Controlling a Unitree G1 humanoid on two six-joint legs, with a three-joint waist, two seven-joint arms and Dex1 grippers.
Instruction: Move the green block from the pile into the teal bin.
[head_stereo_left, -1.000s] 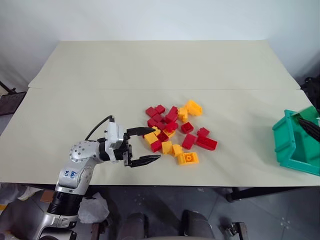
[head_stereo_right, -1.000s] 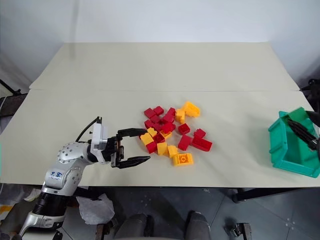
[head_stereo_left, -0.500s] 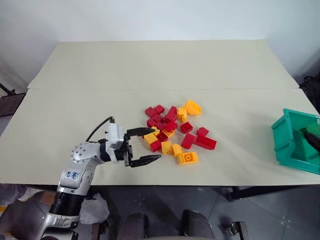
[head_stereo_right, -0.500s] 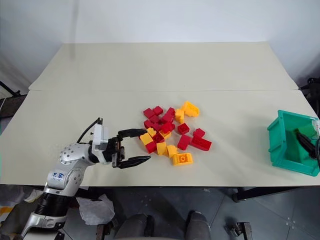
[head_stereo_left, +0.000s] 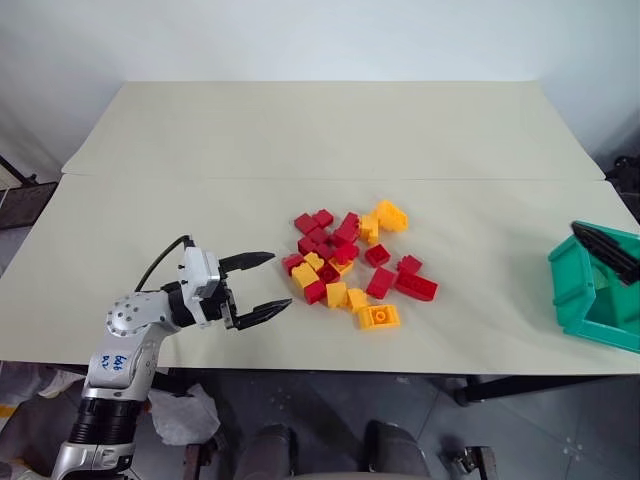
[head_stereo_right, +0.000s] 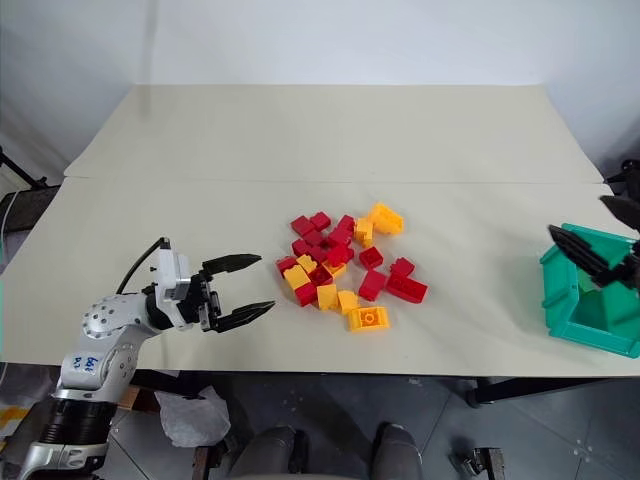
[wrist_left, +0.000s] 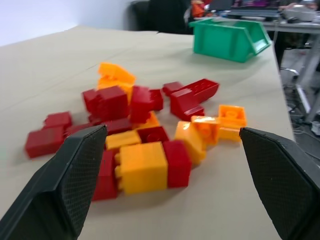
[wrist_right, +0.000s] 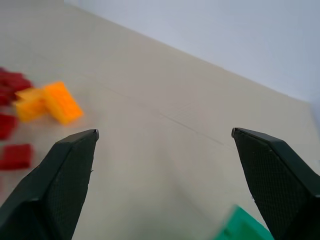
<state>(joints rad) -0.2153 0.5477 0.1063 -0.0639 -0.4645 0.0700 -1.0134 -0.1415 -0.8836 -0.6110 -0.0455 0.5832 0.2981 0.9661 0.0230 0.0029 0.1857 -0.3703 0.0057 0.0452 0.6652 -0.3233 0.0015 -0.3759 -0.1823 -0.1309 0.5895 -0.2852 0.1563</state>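
The pile of red and yellow-orange bricks lies a little right of the table's middle. My left gripper hovers just left of it, open and empty, pointing at the bricks; the left wrist view shows the pile close ahead. The teal bin stands at the table's right edge. My right gripper hangs over the bin's left rim, open, with nothing between its black fingers. The green block lies in the bin, partly in view.
The beige table stretches bare behind the pile and between pile and bin. A seam crosses it at mid-depth. The front table edge runs just below the left gripper. Dark furniture stands past the right edge.
My left gripper drew back leftward, away from the pile. My right gripper came up out of the bin toward the left, with its fingers spread wider.
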